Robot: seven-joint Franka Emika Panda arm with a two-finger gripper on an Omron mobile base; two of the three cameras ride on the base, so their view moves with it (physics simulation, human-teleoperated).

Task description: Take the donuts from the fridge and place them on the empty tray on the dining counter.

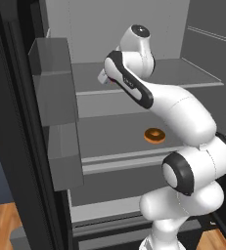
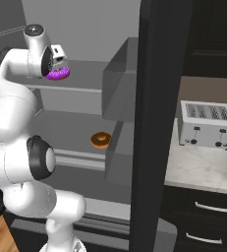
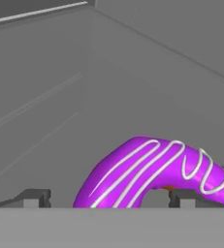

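Observation:
The fridge (image 1: 134, 29) stands open, with grey shelves inside. The purple-iced donut (image 3: 152, 169) with white stripes lies on the upper shelf (image 2: 85, 81). My gripper (image 3: 108, 198) is open right at it: the left fingertip (image 3: 33, 197) is outside the ring and the right fingertip (image 3: 184, 198) shows under its arch. The right base view has my gripper (image 2: 58, 66) low over the purple donut (image 2: 59, 74). The orange-brown donut (image 1: 154, 135) lies alone on the middle shelf (image 1: 114, 141), also seen as the orange-brown donut (image 2: 100, 140). The empty tray and the dining counter are out of view.
Grey door bins (image 1: 56, 83) jut from the open left door, close to my forearm. The black right door (image 2: 154, 123) stands edge-on beside another grey bin (image 2: 120, 83). Right of it, a silver toaster (image 2: 206, 124) sits on a marble counter (image 2: 198, 170) over black drawers.

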